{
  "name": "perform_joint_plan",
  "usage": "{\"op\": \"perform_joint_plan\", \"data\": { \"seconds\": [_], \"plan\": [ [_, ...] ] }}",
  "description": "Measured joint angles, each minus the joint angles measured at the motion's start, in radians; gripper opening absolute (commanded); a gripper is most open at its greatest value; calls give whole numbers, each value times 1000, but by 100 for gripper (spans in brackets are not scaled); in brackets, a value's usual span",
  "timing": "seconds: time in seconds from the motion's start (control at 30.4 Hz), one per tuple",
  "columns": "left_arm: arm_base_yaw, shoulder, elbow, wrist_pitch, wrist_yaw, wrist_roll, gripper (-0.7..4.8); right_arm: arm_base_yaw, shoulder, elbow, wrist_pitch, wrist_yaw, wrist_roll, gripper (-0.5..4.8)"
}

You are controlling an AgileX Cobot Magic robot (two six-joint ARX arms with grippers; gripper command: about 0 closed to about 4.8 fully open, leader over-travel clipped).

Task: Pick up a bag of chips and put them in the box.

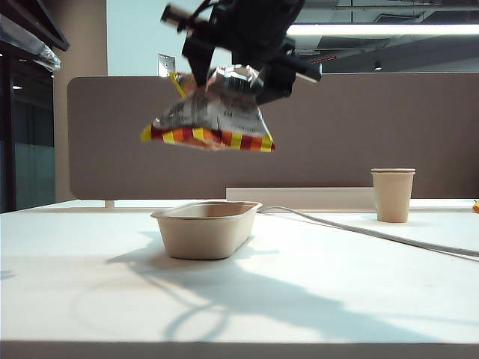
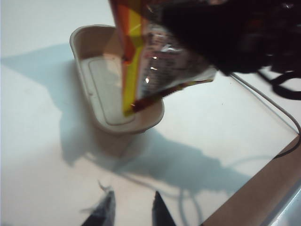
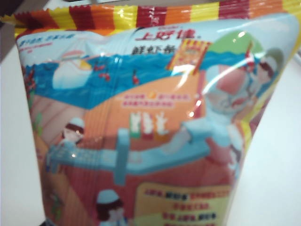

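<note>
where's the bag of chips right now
In the exterior view, the bag of chips hangs from the right claw high at centre, above the box, clear of it.

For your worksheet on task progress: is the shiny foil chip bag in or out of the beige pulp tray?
Out. The shiny foil chip bag hangs from the right gripper above the empty beige pulp tray.

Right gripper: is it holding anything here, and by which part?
Yes. The right gripper holds the bag of chips by its upper end, above the box. The left gripper is mostly shut, holding nothing.

box (image 1: 206,228) open from above, bag of chips (image 1: 213,112) hanging over it, cup (image 1: 393,194) well apart
</note>
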Motion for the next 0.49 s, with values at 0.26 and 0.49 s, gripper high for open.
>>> {"op": "perform_joint_plan", "data": {
  "seconds": [0.26,0.49],
  "plan": [
    [0,0,0,0,0,0,103,-2,66,0,-8,13,85,269],
    [0,0,0,0,0,0,103,-5,90,0,-14,-5,134,269]
  ]
}}
